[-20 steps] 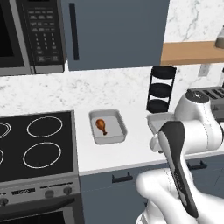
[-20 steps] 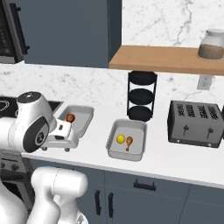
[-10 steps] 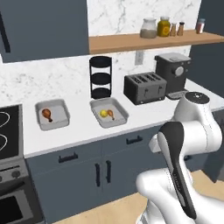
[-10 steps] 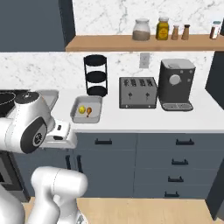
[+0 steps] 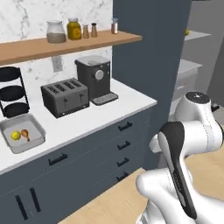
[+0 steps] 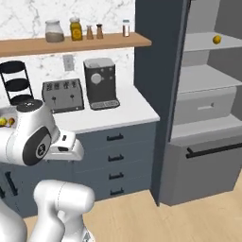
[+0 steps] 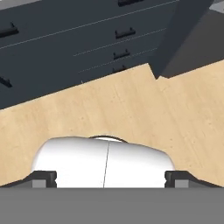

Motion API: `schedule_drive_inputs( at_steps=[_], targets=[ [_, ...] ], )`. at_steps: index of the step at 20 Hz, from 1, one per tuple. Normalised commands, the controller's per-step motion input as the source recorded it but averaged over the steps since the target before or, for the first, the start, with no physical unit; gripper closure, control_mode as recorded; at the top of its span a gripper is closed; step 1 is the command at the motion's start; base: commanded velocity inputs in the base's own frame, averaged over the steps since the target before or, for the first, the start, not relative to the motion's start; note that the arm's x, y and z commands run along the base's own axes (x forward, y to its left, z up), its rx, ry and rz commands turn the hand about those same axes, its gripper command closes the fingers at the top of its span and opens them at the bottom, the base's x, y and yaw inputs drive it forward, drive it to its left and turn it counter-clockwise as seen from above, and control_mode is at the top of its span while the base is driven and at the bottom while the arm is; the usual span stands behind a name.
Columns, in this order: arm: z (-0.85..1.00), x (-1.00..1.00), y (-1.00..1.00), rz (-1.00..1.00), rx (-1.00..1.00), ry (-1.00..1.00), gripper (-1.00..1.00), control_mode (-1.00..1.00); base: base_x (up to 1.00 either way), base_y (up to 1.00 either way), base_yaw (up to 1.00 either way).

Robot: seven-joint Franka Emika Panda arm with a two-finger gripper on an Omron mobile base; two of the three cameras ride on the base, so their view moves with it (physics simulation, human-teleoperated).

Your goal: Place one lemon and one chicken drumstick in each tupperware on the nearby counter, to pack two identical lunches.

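Observation:
One light-grey tupperware (image 5: 36,129) sits on the white counter (image 5: 100,113) at the far left, holding a lemon (image 5: 15,135) and a chicken drumstick (image 5: 25,133). The same lemon (image 6: 2,122) and drumstick (image 6: 10,121) peek in at the left edge of the right base view, behind my arm. Another lemon (image 6: 217,39) lies on an upper shelf of the open tall unit at the right. My gripper (image 7: 109,178) is open, its fingertips (image 7: 43,177) wide apart with nothing between them, pointing down at the wooden floor. The other tupperware is out of view.
On the counter stand a black three-tier rack (image 5: 11,92), a toaster (image 5: 65,98) and a coffee machine (image 5: 94,78). A wooden wall shelf (image 5: 65,43) carries jars. A tall dark cabinet panel (image 6: 158,94) ends the counter. Dark drawers (image 7: 65,30) face the wooden floor (image 7: 131,109).
The whole picture has shifted: the base has turned to the right. The stove and the first tray have left the views. The arm stays folded.

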Motion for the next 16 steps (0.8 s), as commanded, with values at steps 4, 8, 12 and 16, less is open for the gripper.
schedule_drive_inputs(
  at_steps=[4,8,12,16],
  targets=[
    [0.0,0.0,0.0,0.0,0.0,0.0,-1.0,1.0,0.74,-1.0,-0.19],
    [0.0,0.0,0.0,0.0,0.0,0.0,-1.0,1.0,0.77,-0.96,0.07],
    [0.0,0.0,0.0,0.0,0.0,0.0,-1.0,1.0,0.66,-0.94,0.15],
    [0.0,0.0,0.0,0.0,0.0,0.0,-1.0,1.0,0.65,-1.0,0.09]
  ],
)
